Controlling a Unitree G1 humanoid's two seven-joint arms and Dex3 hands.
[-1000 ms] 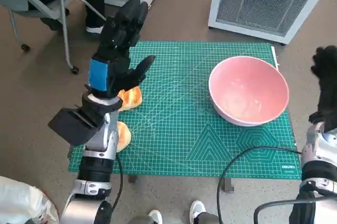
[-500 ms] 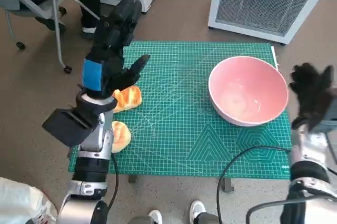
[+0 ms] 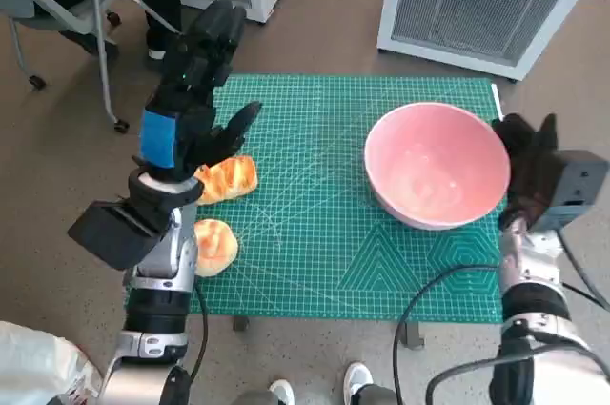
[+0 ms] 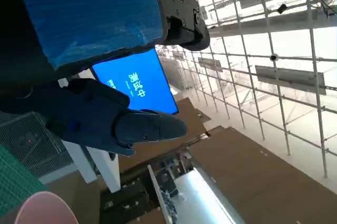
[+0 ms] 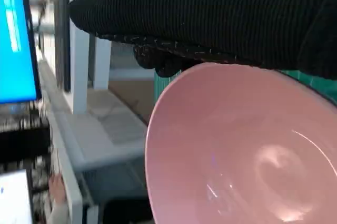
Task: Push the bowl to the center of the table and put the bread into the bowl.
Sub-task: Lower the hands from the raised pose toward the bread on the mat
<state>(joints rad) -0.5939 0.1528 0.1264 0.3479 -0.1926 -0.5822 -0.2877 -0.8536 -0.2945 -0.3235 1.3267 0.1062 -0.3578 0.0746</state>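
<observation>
Now the right hand, fingers apart and holding nothing, touches the right side of the bowl; left of the bowl, the left hand hangs spread and empty above two breads.

Right hand now in from beyond the counter's edge and against the outer wall of the pink bowl; bowl shifted a little toward the middle of the green mat; left hand drawn slightly back and aside, uncovering more of the two bread pieces
</observation>
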